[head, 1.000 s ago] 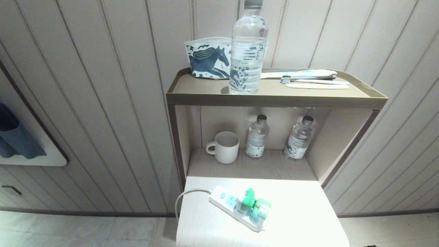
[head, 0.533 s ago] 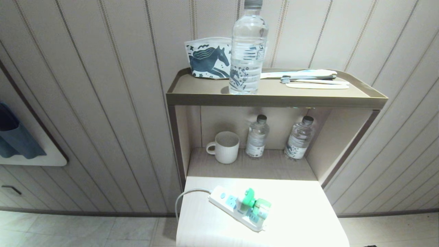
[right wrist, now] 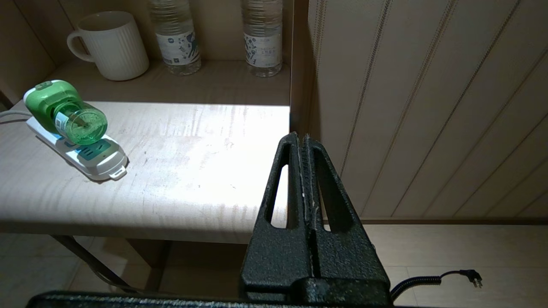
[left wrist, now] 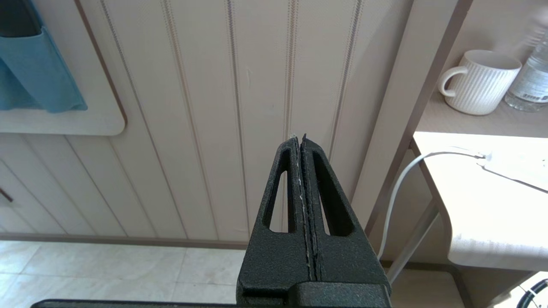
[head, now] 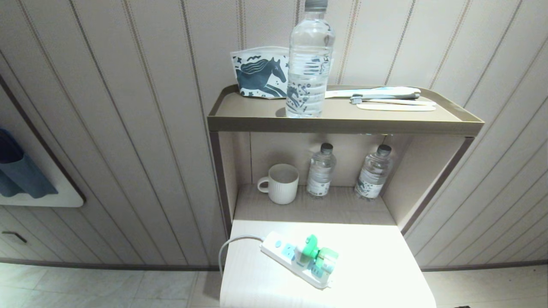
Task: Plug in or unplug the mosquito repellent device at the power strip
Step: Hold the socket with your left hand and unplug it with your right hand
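Observation:
The white power strip (head: pixel 286 256) lies slanted on the low white table (head: pixel 376 261), its grey-white cord (head: pixel 231 243) dropping off the table's left edge. The green and white mosquito repellent device (head: pixel 314 254) sits on the strip's socket panels, its prongs hidden. In the right wrist view the device (right wrist: pixel 64 109) rests on the strip (right wrist: pixel 96 158) with its green bottle end facing the camera. My right gripper (right wrist: pixel 301 137) is shut and empty, off the table's front right corner, well apart from the device. My left gripper (left wrist: pixel 299 137) is shut, empty, left of the table before the wall.
A white ribbed mug (head: pixel 280 183) and two small water bottles (head: pixel 321 170) (head: pixel 373 172) stand in the alcove behind the table. On the brown top shelf (head: pixel 342 124) are a large water bottle (head: pixel 309 60), a horse-print pouch (head: pixel 259 73) and toothbrushes (head: pixel 385 99).

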